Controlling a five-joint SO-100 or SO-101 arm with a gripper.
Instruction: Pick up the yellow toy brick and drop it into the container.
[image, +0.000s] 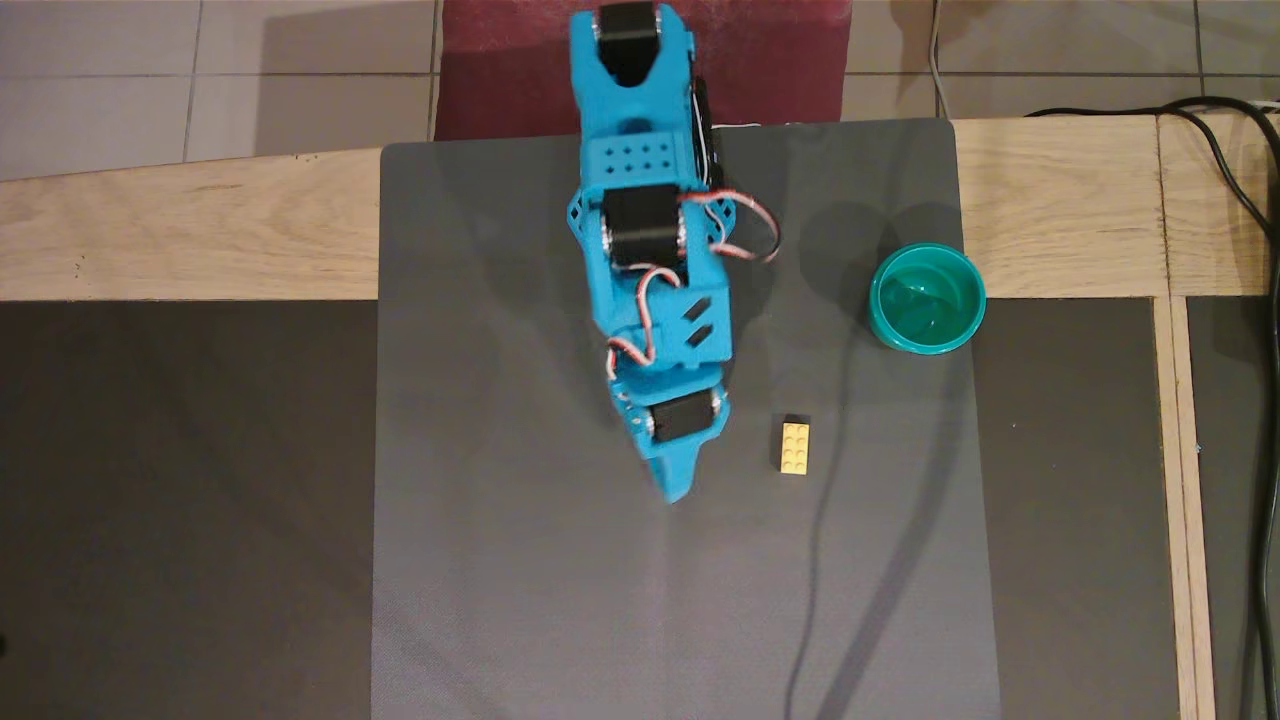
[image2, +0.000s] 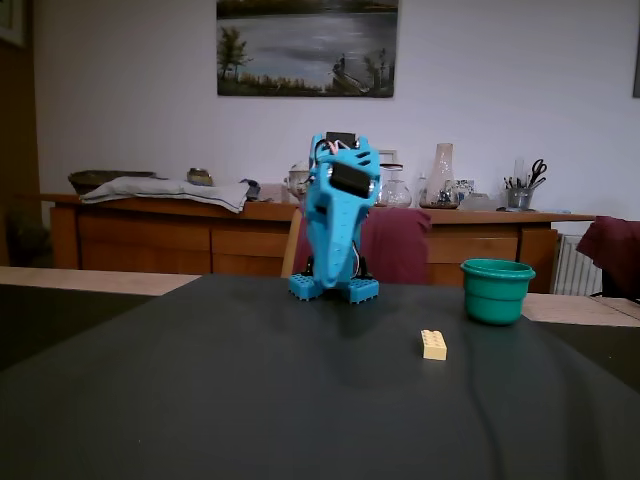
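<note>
1. The blue gripper (image: 678, 488) hangs above the grey mat (image: 500, 560), its fingers pressed together and holding nothing.
2. The yellow toy brick (image: 795, 447) lies flat on the mat, studs up — just right of the gripper in the overhead view, not touching it.
3. The container (image: 927, 298) stands upright at the mat's edge — well apart from the brick.

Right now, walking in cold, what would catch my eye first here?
Probably the bright blue robot arm rising from the back edge of the grey mat. Next, in the overhead view, the small yellow toy brick lying just right of the arm's tip, and the teal container standing apart at the mat's right edge.
</note>
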